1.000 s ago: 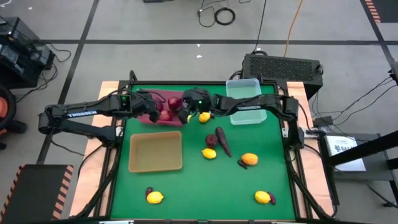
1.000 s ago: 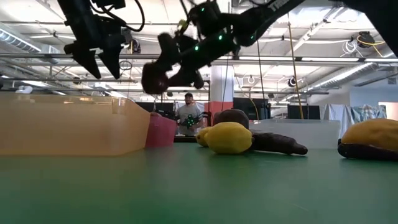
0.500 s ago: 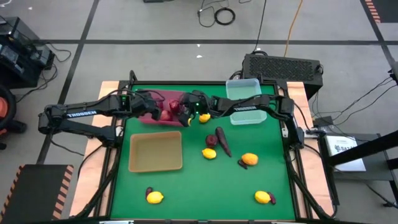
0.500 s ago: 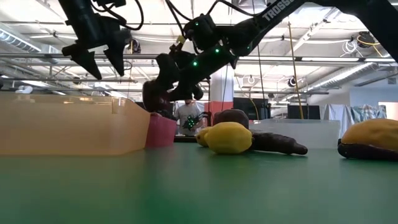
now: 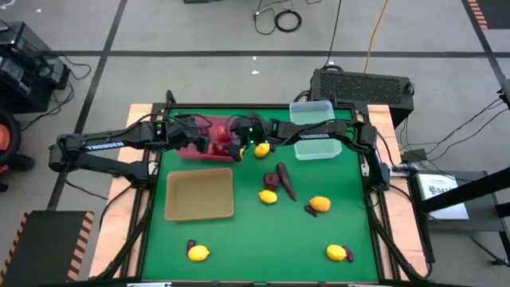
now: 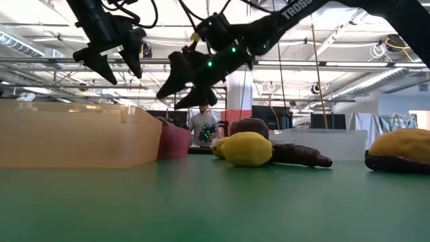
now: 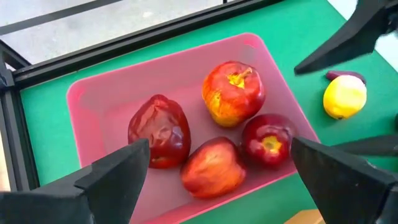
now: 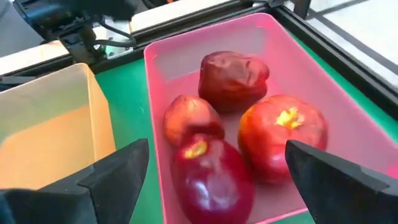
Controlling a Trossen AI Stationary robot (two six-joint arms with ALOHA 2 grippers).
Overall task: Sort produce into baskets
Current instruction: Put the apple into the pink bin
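Right gripper [image 5: 232, 146] spread empty over pink tray [image 7: 93, 99] w/ four red fruits [image 8: 211, 174]; left gripper [image 5: 198, 137] spread beside. Next, likely: fetch long dark purple vegetable for another basket.

Even, bright overhead light fills every view. In the low view, ceiling strip lights [image 6: 40, 40] glare at 10 o'clock, and the near green bench [image 6: 215, 208] is blurred. The red fruits [image 7: 233, 93] show soft highlights, their shadows faint.
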